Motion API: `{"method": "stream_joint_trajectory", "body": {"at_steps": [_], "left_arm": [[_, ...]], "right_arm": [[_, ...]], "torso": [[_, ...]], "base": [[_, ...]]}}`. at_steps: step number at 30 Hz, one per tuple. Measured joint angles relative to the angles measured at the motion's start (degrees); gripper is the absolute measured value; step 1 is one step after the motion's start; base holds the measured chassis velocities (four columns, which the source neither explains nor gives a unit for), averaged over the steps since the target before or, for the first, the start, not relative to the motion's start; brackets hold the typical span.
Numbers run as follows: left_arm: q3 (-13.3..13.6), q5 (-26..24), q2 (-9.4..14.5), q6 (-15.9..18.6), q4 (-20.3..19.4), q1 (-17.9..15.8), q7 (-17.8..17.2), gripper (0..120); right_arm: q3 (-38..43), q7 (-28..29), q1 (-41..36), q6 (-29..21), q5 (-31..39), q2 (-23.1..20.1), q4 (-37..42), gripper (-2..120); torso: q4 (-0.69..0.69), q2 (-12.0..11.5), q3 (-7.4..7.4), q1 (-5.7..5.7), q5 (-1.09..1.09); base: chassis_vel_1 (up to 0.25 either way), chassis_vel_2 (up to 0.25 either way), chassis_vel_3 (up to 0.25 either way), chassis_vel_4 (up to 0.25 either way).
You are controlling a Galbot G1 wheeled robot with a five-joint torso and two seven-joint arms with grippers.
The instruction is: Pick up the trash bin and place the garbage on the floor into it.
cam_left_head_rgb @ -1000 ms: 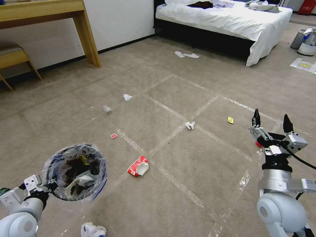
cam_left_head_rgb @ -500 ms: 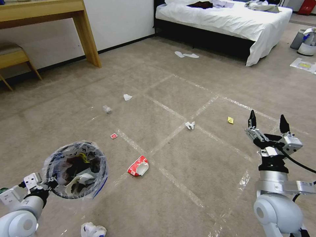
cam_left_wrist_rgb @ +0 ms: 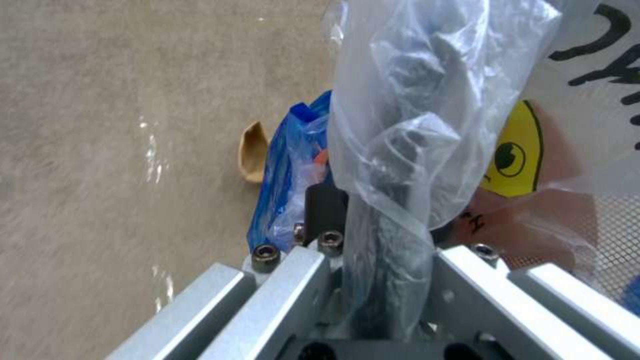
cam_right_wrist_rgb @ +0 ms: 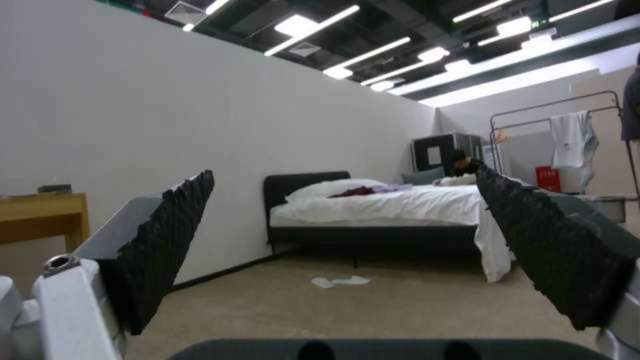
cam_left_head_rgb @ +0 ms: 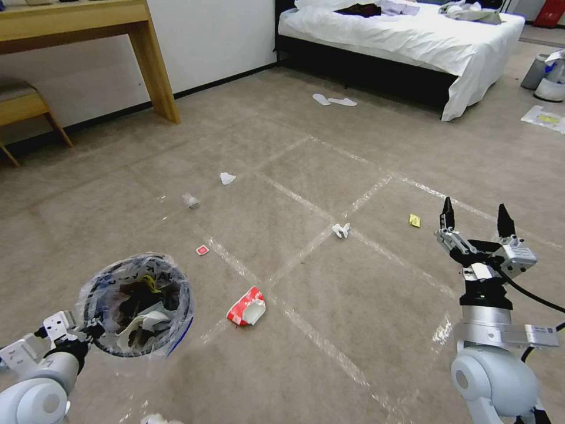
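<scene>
Left pincer [cam_left_head_rgb: 88, 333] clamped on trash bin [cam_left_head_rgb: 138, 306], black lettering unreadable; right pincer [cam_left_head_rgb: 474, 217] apart, raised

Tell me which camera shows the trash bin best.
The head view: the whole trash bin shows, bag-lined and holding litter, gripped at its rim by the left claw. The left wrist view gives a close-up of its crinkled bag; the right wrist view faces the bed.

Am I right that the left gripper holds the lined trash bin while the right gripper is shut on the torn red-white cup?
Not quite: the head view shows the right gripper open and empty, raised above the carpet, while the torn red-white cup lies on the floor. The left gripper does hold the trash bin.
</scene>
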Motion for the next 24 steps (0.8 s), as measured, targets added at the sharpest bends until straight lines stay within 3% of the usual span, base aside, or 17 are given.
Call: {"method": "stream_joint_trajectory", "body": {"at_steps": [10, 24], "left_arm": [[-0.1, 0.1, -0.1, 0.0, 0.7, -0.2, 0.0, 0], [0.3, 0.4, -0.4, -0.1, 1.2, -0.5, 0.1, 0]], "right_arm": [[-0.8, 0.1, 0.3, 0.5, 0.0, 0.1, -0.5, 100], [-1.1, 0.2, 0.3, 0.5, 0.3, -0.2, -0.9, 100]], "torso": [[-0.01, 0.0, 0.0, 0.01, 0.0], [-0.01, 0.0, -0.01, -0.01, -0.01]], "base": [[-0.135, 0.123, 0.121, -0.127], [-0.003, 0.009, 0.01, -0.011]]}}
